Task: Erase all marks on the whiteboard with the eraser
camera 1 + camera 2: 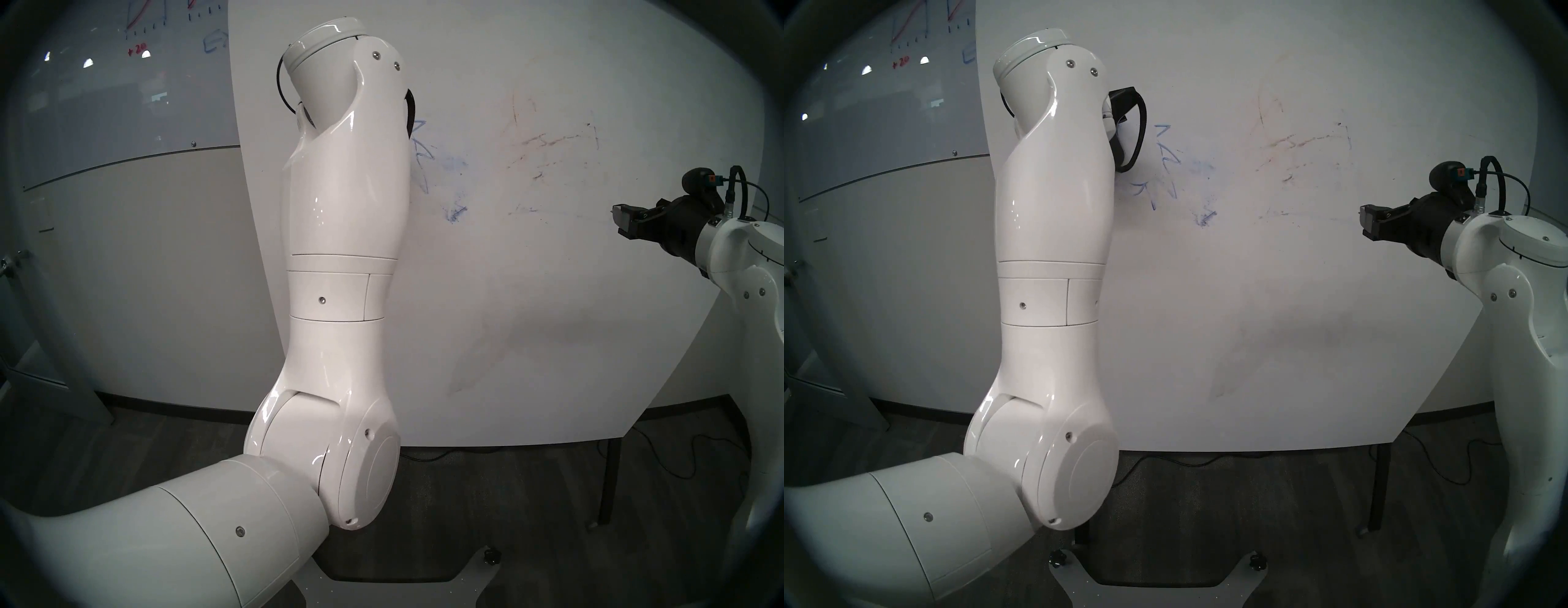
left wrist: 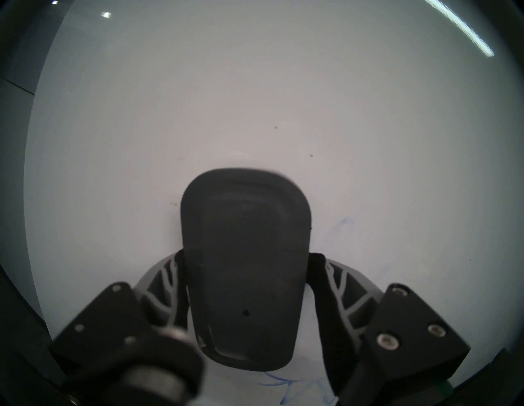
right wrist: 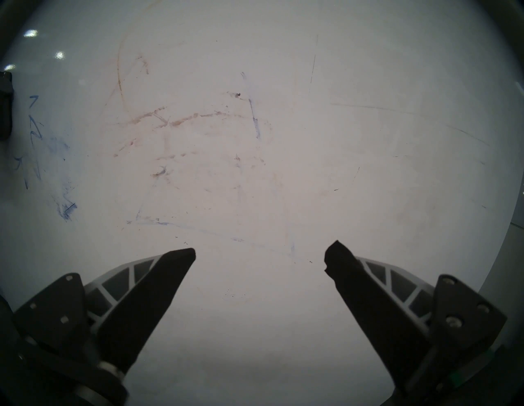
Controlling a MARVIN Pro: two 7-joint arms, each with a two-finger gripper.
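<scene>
The whiteboard (image 1: 530,297) stands upright ahead of both arms, its white face faintly stained. The marks (image 1: 1168,170) remaining on it are thin blue spiky lines and a blue smudge just right of the left arm (image 1: 343,212), with faint brownish streaks (image 3: 181,122) further right, near the board's middle. From the left wrist, more blue lines (image 2: 280,382) show just below the eraser.

The left gripper (image 2: 246,269) is clamped on the eraser (image 2: 245,269), a dark grey oblong pad gripped on its two long sides. The pad appears to lie flat against the board, though contact cannot be confirmed. From the head, the left forearm hides this gripper and the pad.

The right gripper (image 3: 259,255) is held level, well to the right of the blue marks, fingers (image 3: 158,289) spread wide and empty, tips pointing at the board but apart from it.

A glossy grey glass board (image 1: 119,85) with red and blue graph scribbles hangs on the wall to the left
</scene>
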